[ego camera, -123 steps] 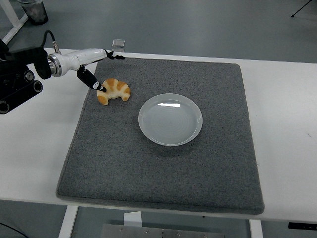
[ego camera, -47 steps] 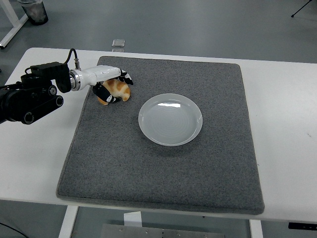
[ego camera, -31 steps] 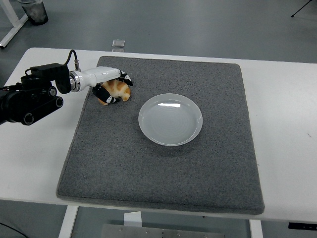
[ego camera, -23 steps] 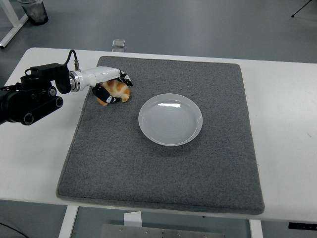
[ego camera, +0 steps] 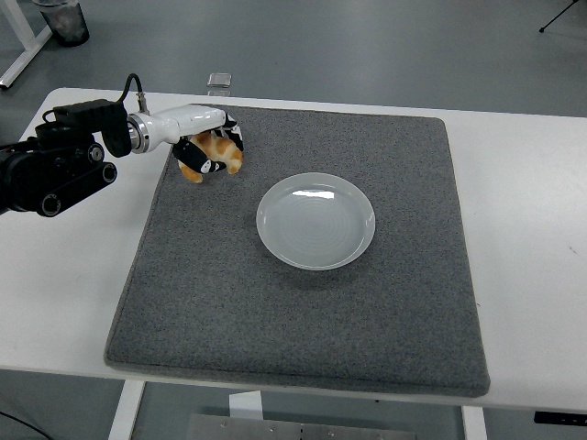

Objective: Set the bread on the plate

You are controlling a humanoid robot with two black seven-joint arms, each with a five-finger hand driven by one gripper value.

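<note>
A golden croissant-shaped bread (ego camera: 215,157) is held at the far left of the grey mat (ego camera: 303,266), with my left hand (ego camera: 207,147) shut on it from the left side. It seems lifted slightly off the mat. The white plate (ego camera: 315,221) sits empty near the mat's middle, to the right of the bread and apart from it. My left arm reaches in from the left edge. The right arm does not show.
The grey mat covers most of the white table (ego camera: 532,229). A small clear object (ego camera: 218,81) lies at the table's far edge behind the hand. A dark bin (ego camera: 62,20) stands on the floor at the top left.
My left hand came down onto the bread and closed on it. In the last half second hand and bread have risen a little and shifted toward the far edge.
</note>
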